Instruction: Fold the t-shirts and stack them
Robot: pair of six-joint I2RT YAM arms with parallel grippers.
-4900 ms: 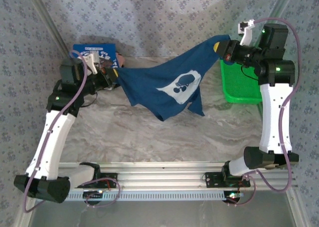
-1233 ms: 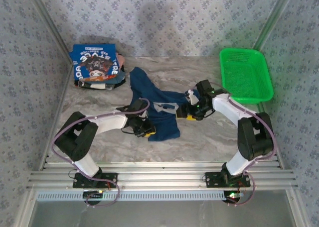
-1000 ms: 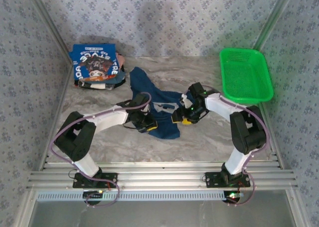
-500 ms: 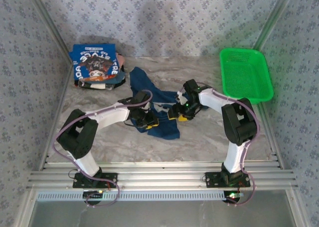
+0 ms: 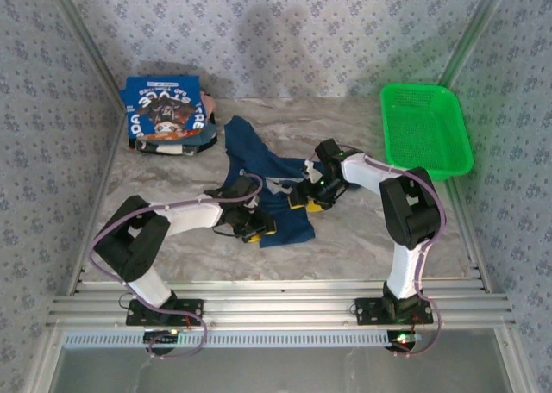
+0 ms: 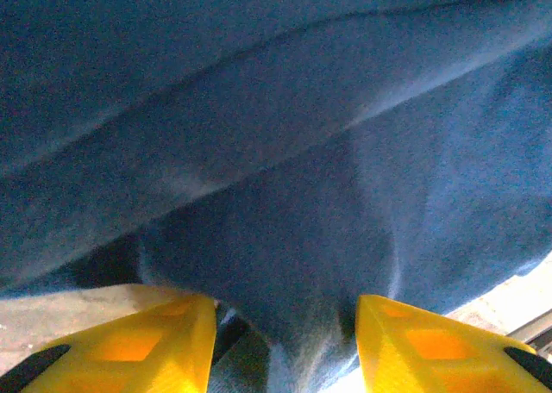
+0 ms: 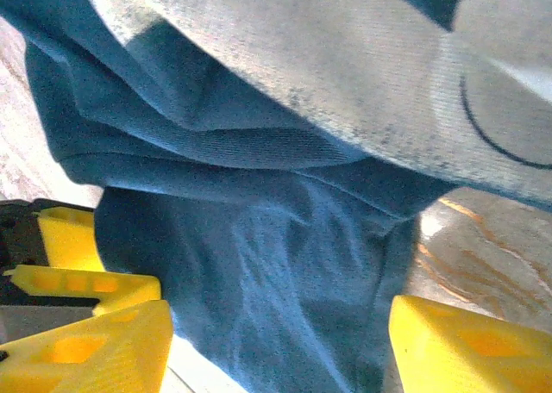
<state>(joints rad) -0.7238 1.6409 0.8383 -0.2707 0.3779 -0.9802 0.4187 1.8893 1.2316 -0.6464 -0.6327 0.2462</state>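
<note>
Lying crumpled: soft navy t-shirt (image 5: 289, 224), veined tabletop (image 5: 362, 242).

navy t-shirt (image 7: 259, 264) is soft matt cloth. up close you can see the fine knit in it, zero shine. the pale print (image 7: 345, 74) on it looks dry and a bit grainy, speckled along the edge. brighter blue t-shirt (image 5: 164, 109) is cloth too, with a flatter printed front. left hand (image 6: 285, 350) and right hand (image 7: 276, 341) have yellow plastic fingers (image 6: 147, 354), matt, moulded with shallow recesses. basket (image 5: 427, 130) is bright green plastic mesh. worktop (image 5: 362, 246) is smooth, marbled stone-look, slight sheen. arm shells (image 5: 185, 214) are glossy white plastic, and the rail (image 5: 276, 305) is bare silvery metal.
</note>
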